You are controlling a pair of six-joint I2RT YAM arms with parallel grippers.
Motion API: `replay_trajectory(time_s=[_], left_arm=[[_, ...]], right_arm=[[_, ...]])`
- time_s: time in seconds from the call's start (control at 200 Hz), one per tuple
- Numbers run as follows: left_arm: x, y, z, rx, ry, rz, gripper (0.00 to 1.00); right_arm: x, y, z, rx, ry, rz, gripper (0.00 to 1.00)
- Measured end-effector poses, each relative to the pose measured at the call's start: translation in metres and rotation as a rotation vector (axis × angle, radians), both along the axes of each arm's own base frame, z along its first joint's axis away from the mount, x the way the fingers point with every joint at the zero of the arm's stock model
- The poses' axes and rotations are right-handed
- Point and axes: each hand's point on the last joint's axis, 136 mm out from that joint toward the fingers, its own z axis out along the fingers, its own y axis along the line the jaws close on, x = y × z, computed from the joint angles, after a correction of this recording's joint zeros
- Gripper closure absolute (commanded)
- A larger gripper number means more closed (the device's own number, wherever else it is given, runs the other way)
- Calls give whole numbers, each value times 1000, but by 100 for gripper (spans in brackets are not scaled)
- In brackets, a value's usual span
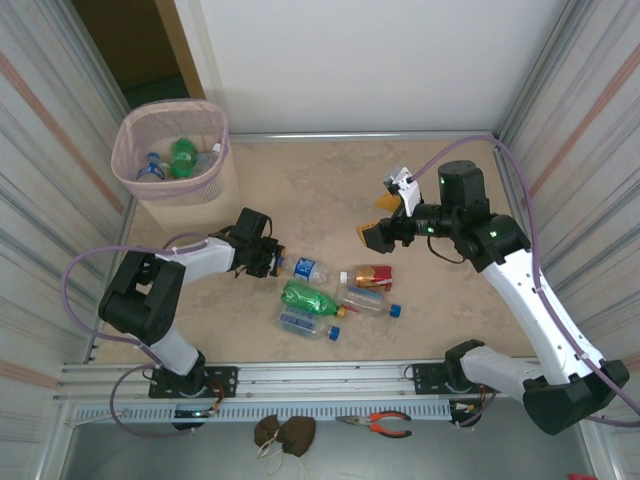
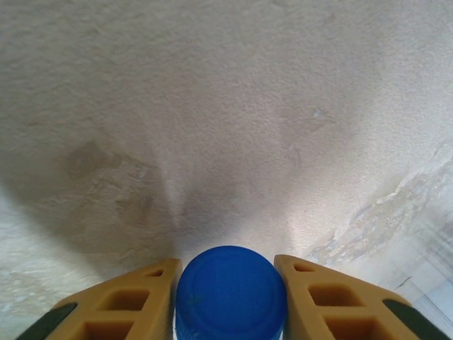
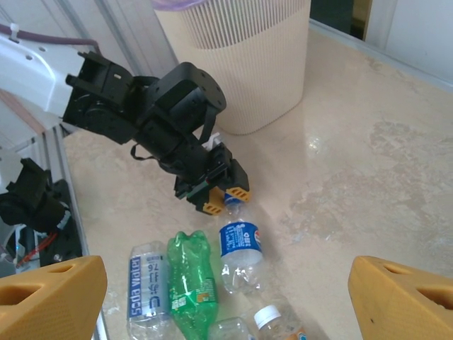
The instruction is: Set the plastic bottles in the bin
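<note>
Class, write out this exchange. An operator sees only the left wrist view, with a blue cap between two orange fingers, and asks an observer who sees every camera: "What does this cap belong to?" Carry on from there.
Observer: It tops a clear blue-labelled bottle lying flat on the table. The left gripper is closed on its cap end.
Operator: Where is the bin from here?
Observer: The bin stands at the far left of the table, with a green bottle already inside it.
Operator: Is the other arm nearby?
Observer: The right gripper hangs wide open above the table, to the right of the bottle you hold.
</note>
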Motion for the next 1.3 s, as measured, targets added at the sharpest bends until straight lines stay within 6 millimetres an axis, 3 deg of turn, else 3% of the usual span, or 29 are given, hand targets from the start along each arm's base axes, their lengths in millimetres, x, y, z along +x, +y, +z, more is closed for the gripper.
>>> replay_trajectory(time_s=[0.286,0.621,0.757,1.002,1.303], left_arm=[[0,2,8,3,-16,11,76],[2,16,63,6,-137,68,82],[8,24,102,25,-227,101,83],[23,33,196,23,-447,145,87],[35,52,289,104,-669,154,90]], right_arm=[[-2,-1,-1,-3,-1,-3,13],[-1,-5,-3,-6,1,-13,13],[-1,-6,-2,-5,-2,-17,13],[-1,-7,-3,-5,-2,-22,13],[-1,-7,-3,-5,-2,-22,13]])
